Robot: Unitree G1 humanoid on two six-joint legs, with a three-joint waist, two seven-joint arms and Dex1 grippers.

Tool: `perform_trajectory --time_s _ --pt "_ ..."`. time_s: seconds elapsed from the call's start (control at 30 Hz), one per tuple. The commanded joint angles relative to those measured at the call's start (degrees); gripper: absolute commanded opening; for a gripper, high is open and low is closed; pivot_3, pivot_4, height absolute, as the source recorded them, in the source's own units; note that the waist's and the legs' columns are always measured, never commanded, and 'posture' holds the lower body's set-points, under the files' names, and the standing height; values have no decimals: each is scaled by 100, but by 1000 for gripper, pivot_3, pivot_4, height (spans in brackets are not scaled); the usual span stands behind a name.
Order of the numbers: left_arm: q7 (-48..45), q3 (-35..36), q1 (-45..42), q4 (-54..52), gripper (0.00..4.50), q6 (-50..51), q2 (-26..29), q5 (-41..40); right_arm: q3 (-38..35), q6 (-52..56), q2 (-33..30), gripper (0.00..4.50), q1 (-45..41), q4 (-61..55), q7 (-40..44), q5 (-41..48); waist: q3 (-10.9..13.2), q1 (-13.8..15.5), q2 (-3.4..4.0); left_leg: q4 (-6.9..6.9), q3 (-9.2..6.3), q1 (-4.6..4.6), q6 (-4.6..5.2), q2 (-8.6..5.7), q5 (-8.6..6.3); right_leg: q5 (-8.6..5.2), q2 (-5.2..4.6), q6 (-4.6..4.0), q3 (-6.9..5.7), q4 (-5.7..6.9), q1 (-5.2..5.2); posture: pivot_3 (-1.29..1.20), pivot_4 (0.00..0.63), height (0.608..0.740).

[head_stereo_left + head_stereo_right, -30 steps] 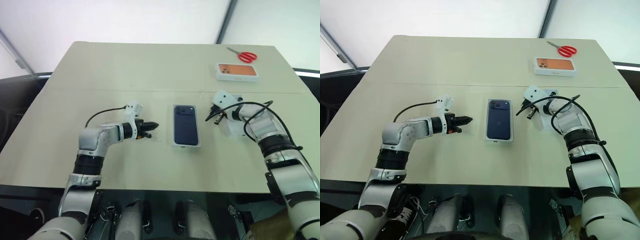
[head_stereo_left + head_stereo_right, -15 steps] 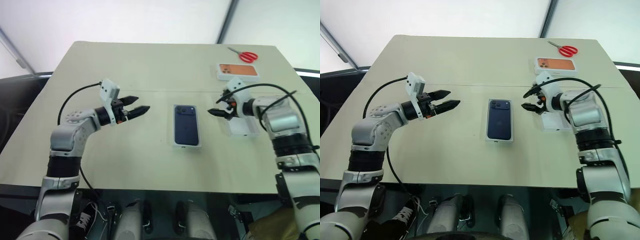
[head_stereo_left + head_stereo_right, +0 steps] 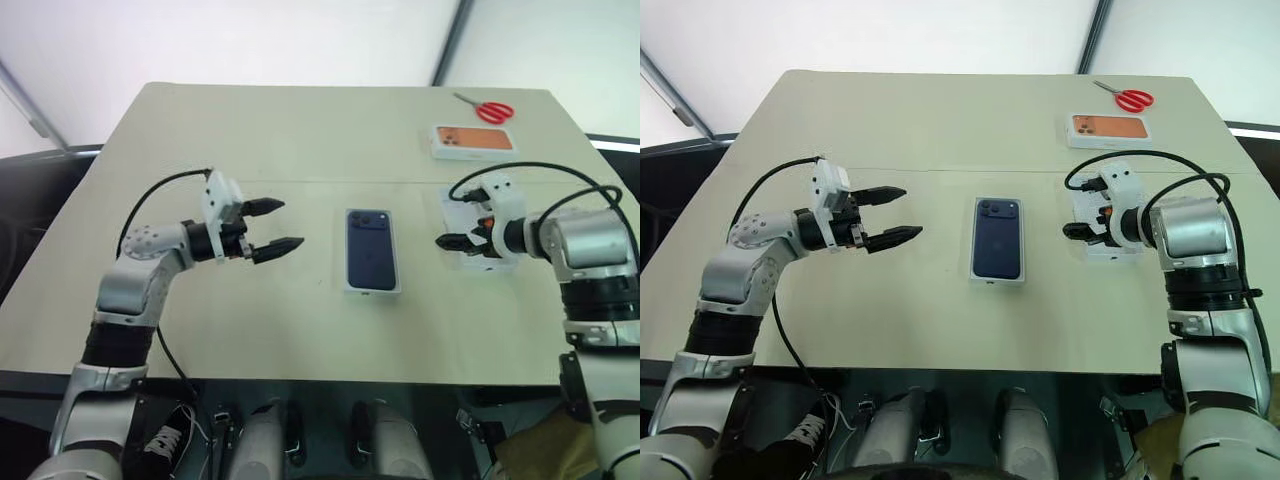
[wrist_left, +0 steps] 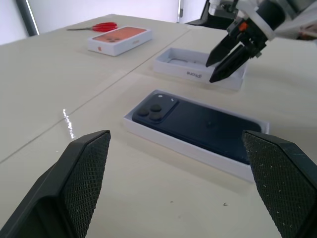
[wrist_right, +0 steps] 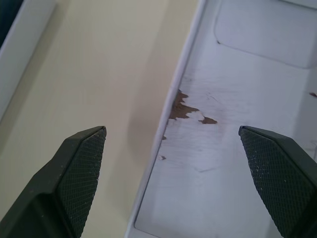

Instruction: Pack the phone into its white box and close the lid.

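Left pincer (image 3: 290, 223) and right pincer (image 4: 210, 72): spread wide, holding nothing. Between them, already flat in the white box (image 4: 148, 130), the phone (image 3: 371, 248), dark, glossy, round-cornered. Just beside, under the right pincer, the lid (image 4: 183, 73), inside up, thin matte cardboard with brown scuffs. Probably risky to flip: could slip on such a shallow wall, or land crooked and push the light box over the smooth table (image 3: 300, 140). Farther, an orange-printed box (image 3: 474, 142) and red scissors (image 3: 487, 110).
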Motion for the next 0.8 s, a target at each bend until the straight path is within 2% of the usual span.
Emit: perform_trajectory --time_s 0.03,0.23,0.5,0.67,0.77,0.8 --pt "-85 -67 82 -179 4468 -321 23 70 163 295 -50 4479 -148 -202 -24 190 0 3 0 0 0 -3 1 0 0 0 0 0 -1 -1 -2 0 150 738" --pt "209 -83 300 -400 4468 -321 -157 37 195 1122 17 4479 -331 -305 -306 410 0 -3 1 1 1 -12 13 0 6 1 1 1 0 2 -10 0 150 738" --pt "501 -133 454 -586 4468 -304 -305 91 415 1569 -76 4479 -651 -187 -641 534 0 -7 1 2 1 -15 17 0 7 1 2 1 0 2 -11 0 150 738" --pt "673 -185 513 -633 4468 -310 -405 134 252 1600 176 4479 -951 125 -1005 482 0 -10 1 1 3 -16 18 0 8 1 4 2 0 2 -12 0 150 738" --pt "718 -207 539 -663 4500 -299 -405 159 282 1496 210 3730 -959 213 -1128 486 0 1 1 1 3 -16 18 1 9 1 7 2 0 2 -13 0 150 738" --pt "722 -204 547 -660 4500 -304 -396 161 268 1497 240 3270 -944 218 -1169 497 0 3 1 1 3 -18 19 1 9 1 7 2 -1 2 -13 0 150 738"
